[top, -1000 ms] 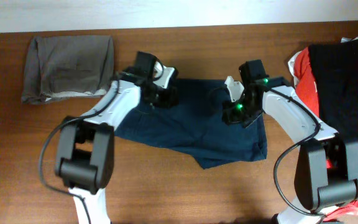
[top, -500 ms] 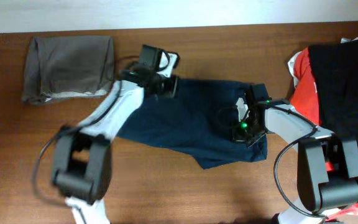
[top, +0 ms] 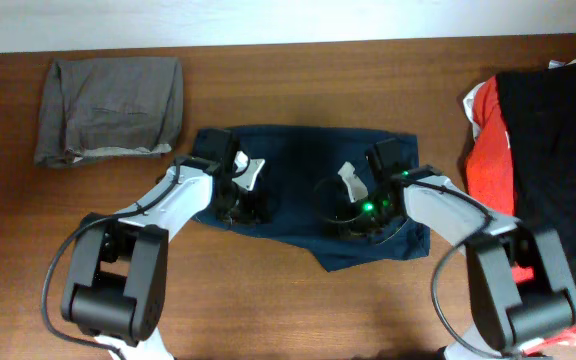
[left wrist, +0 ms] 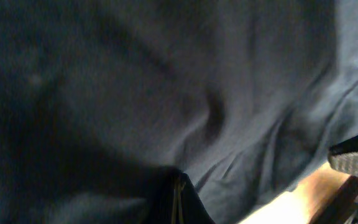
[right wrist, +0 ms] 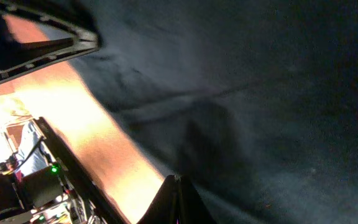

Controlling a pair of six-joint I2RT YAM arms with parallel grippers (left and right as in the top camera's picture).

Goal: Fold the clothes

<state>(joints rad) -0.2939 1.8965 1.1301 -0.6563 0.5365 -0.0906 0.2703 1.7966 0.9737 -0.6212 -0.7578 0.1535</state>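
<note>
A navy blue garment [top: 298,165] lies spread on the wooden table [top: 298,310], its lower edge slanting to a point at the front. My left gripper [top: 243,205] is over its left part, fingers shut together. In the left wrist view the closed fingertips [left wrist: 179,186] sit low over wrinkled navy cloth [left wrist: 166,81], with no cloth visibly pinched. My right gripper [top: 356,215] is over the garment's right part, also shut. In the right wrist view its tips [right wrist: 178,180] are near the cloth's edge [right wrist: 241,93], beside bare table.
A folded grey garment [top: 113,105] lies at the back left. A pile of red and black clothes [top: 538,130] lies at the right edge. Bare wood runs along the front of the table.
Both grippers have moved from the garment's back edge toward its middle and front. The left one first went back, then came forward. The garment lies about as it did before.
</note>
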